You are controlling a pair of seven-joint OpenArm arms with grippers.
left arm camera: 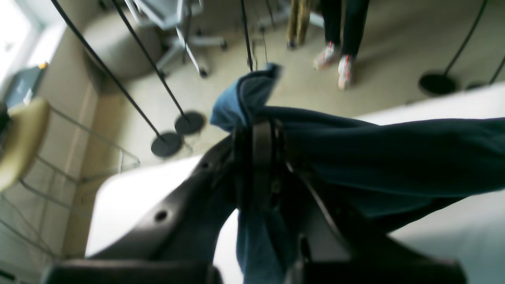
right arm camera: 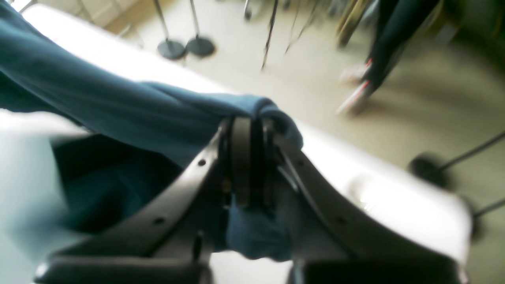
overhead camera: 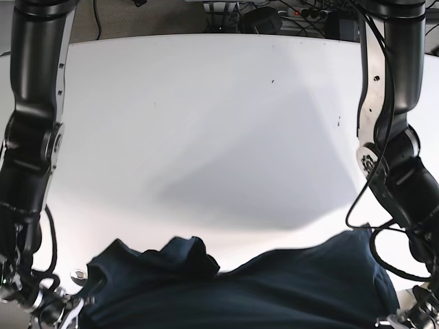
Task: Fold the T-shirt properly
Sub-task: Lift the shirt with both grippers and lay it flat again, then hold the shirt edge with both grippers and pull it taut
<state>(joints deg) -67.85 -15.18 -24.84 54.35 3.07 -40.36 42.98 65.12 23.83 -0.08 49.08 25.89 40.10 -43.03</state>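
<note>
Two arms: we have both of them on one dark blue T-shirt, one at each end of the cloth.
Left fingers: our left gripper is pinched tight on a bunch of the T-shirt, with a blue tip poking out above the fingers.
Right fingers: our right gripper is closed on another bunch of the T-shirt, and a little flap hangs below the fingers.
Where the T-shirt is: in the base view it sits at the near edge of the white worktop, bunched and wrinkly, with a hump near the middle. In the wrist views it stretches like a band between our two grips and looks lifted off the worktop there.
Rest of the worktop: white and bare as far as we can see.
Around us: we see black stand feet on the floor, and a person's legs and shoes a good way off.
How the T-shirt will handle: we think it is light, soft and floppy. It will sag and fold wherever we do not hold it. It should not break or slip much.
Where to hold: we think the corners or the edges are best, so the cloth hangs flat. Right now each grip looks like a wad, not a neat corner, but the pictures are blurry.
What could go wrong: if we pull apart too hard, a bunch may slide out.
</note>
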